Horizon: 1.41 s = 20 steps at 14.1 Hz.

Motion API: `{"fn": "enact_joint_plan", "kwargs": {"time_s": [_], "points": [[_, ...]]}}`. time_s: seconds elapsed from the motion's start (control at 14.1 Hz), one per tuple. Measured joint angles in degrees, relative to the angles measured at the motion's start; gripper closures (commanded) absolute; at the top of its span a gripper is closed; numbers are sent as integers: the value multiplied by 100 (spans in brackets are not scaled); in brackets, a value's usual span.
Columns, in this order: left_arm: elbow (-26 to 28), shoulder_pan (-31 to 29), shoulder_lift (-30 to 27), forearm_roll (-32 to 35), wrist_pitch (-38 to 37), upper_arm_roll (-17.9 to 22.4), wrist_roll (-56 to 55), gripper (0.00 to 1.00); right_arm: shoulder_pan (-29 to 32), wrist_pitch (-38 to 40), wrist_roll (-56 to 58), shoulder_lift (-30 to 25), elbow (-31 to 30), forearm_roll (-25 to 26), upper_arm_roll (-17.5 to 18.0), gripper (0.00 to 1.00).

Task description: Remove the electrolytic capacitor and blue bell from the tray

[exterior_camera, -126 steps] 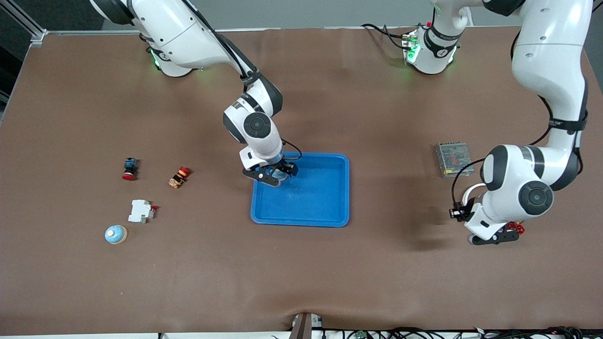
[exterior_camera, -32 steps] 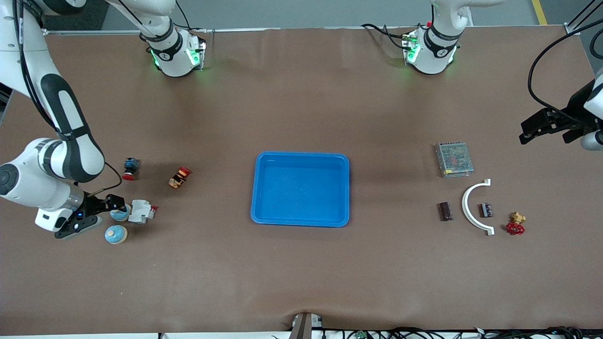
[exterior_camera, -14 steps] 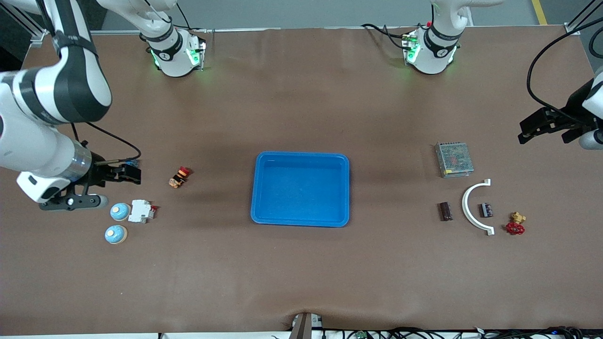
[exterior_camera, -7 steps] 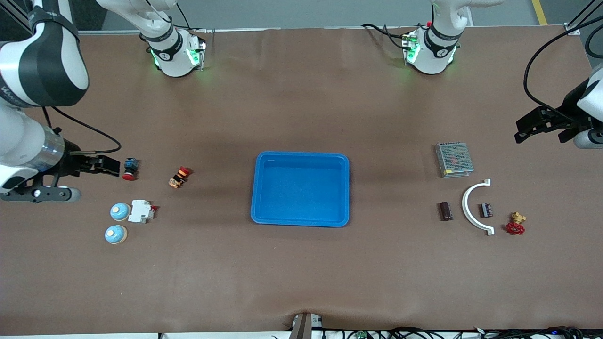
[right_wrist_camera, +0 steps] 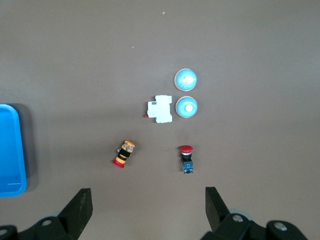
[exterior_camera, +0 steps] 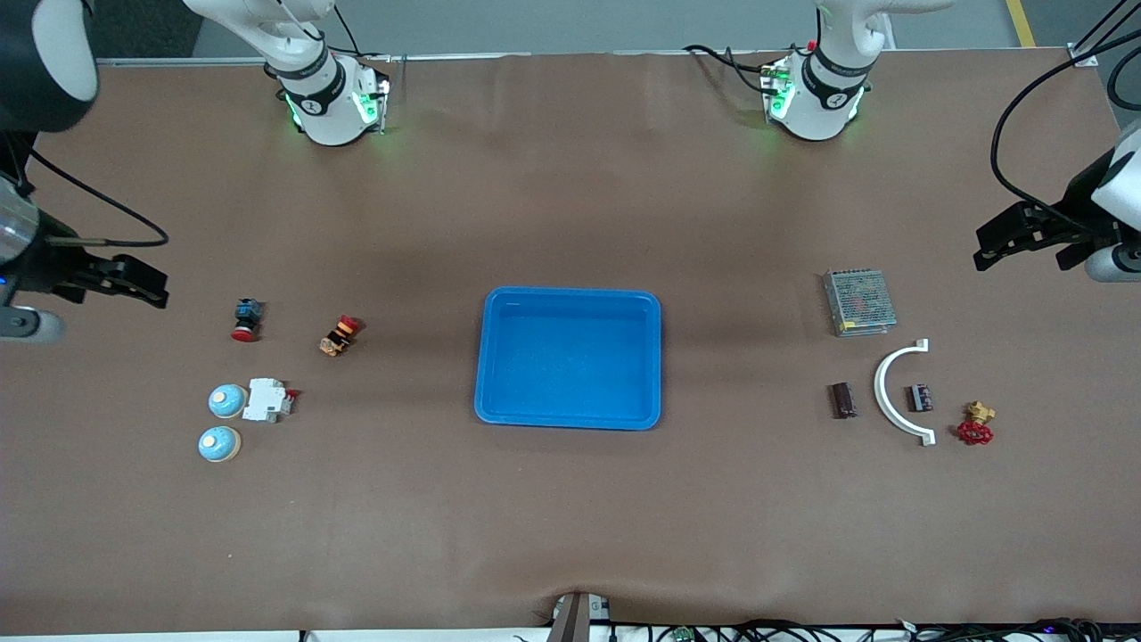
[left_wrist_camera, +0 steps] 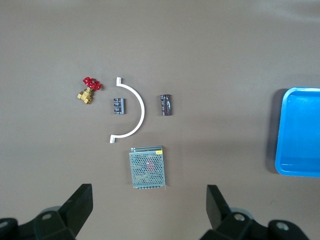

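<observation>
Two blue bells lie at the right arm's end of the table: one bell (exterior_camera: 226,400) (right_wrist_camera: 186,107) beside a white breaker (exterior_camera: 267,400), the other bell (exterior_camera: 219,443) (right_wrist_camera: 185,78) nearer the front camera. Two dark capacitors lie at the left arm's end: one capacitor (exterior_camera: 841,399) (left_wrist_camera: 166,105) outside a white arc (exterior_camera: 896,392), the other capacitor (exterior_camera: 919,398) (left_wrist_camera: 118,106) inside it. My right gripper (exterior_camera: 107,283) (right_wrist_camera: 148,210) hangs open and empty, high over the table's edge. My left gripper (exterior_camera: 1012,239) (left_wrist_camera: 149,210) waits open and empty, high over its end.
An empty blue tray (exterior_camera: 570,419) sits mid-table. Two red-capped buttons (exterior_camera: 245,319) (exterior_camera: 340,335) lie farther from the front camera than the bells. A perforated metal box (exterior_camera: 858,301) and a red-handled brass valve (exterior_camera: 975,426) lie by the capacitors.
My right arm has risen and drawn back toward the table's edge at its end, away from the bells. The left arm has risen and opened its gripper. A second blue bell now lies beside the white breaker.
</observation>
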<state>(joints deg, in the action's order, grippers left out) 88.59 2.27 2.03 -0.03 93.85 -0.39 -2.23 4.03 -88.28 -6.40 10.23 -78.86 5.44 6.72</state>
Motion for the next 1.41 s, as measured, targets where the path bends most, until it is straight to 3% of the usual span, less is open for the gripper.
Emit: {"fn": "enact_joint_plan", "kwargs": {"time_s": [0.28, 0.99, 1.41], "points": [[-1, -1, 0, 0, -1, 0, 0, 0, 293, 3, -3, -206, 1, -407, -6, 0], [-1, -4, 0, 0, -1, 0, 0, 0, 313, -2, -106, -537, -251, -444, -166, 0], [-2, -10, 0, 0, -1, 1, 0, 0, 159, -536, -106, -888, -946, -450, -405, 0]]}}
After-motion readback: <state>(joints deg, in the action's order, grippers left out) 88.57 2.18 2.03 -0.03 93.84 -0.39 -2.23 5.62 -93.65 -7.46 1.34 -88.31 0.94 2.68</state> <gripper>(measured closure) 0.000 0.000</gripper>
